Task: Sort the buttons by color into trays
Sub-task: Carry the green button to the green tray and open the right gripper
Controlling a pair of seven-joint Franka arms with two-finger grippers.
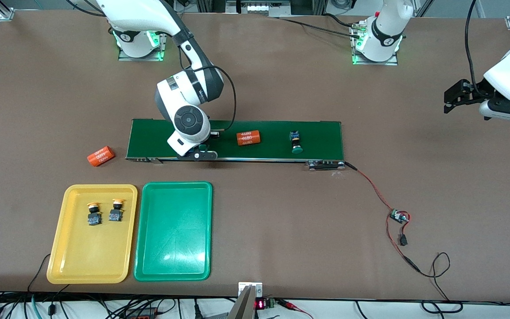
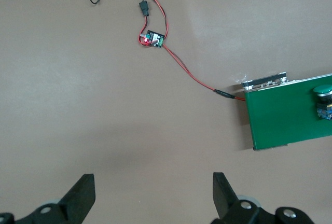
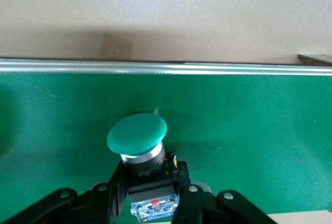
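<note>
In the right wrist view my right gripper (image 3: 149,177) is shut on the black-and-blue body of a green-capped button (image 3: 137,133), low over the dark green conveyor belt (image 3: 249,120). In the front view the right gripper (image 1: 199,153) and its wrist hide that button. A second green-capped button (image 1: 296,142) lies on the belt toward the left arm's end. Two yellow-capped buttons (image 1: 94,213) (image 1: 116,210) lie in the yellow tray (image 1: 60,248). The green tray (image 1: 173,248) beside it holds nothing. My left gripper (image 1: 452,99) (image 2: 154,193) waits open over bare table.
One orange cylinder marked 4680 (image 1: 248,138) lies on the belt (image 1: 317,133) between my right gripper and the second green button. Another orange cylinder (image 1: 101,156) lies on the table off the belt's end. A small circuit board (image 1: 399,216) (image 2: 154,39) on red wire trails from the belt's other end.
</note>
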